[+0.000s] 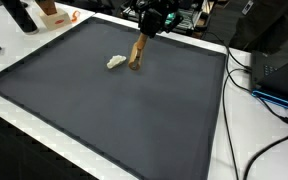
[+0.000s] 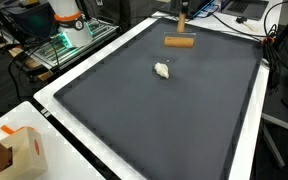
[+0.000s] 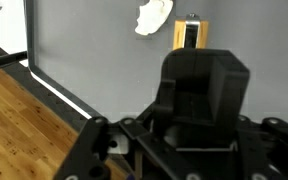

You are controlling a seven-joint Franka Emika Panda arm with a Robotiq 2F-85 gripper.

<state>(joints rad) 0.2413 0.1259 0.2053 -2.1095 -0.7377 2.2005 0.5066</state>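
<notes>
A dark grey mat (image 1: 104,110) covers the table. Near its far edge is a wooden roller with a handle, and a small white crumpled lump (image 1: 115,62) (image 2: 162,70) rests beside it. My black gripper (image 1: 150,22) (image 2: 181,14) holds the roller up by its handle. In the wrist view the gripper's dark body (image 3: 199,80) fills the foreground and hides the fingers. Beyond it I see the roller (image 3: 190,35) with a dark slot, and the white lump (image 3: 154,17).
A white table border (image 2: 84,60) rings the mat. Black and blue cables (image 1: 274,95) trail on one side. A cardboard box (image 2: 14,150) stands at a near corner and equipment (image 2: 69,20) beyond the mat. Wooden floor (image 3: 24,125) shows past the edge.
</notes>
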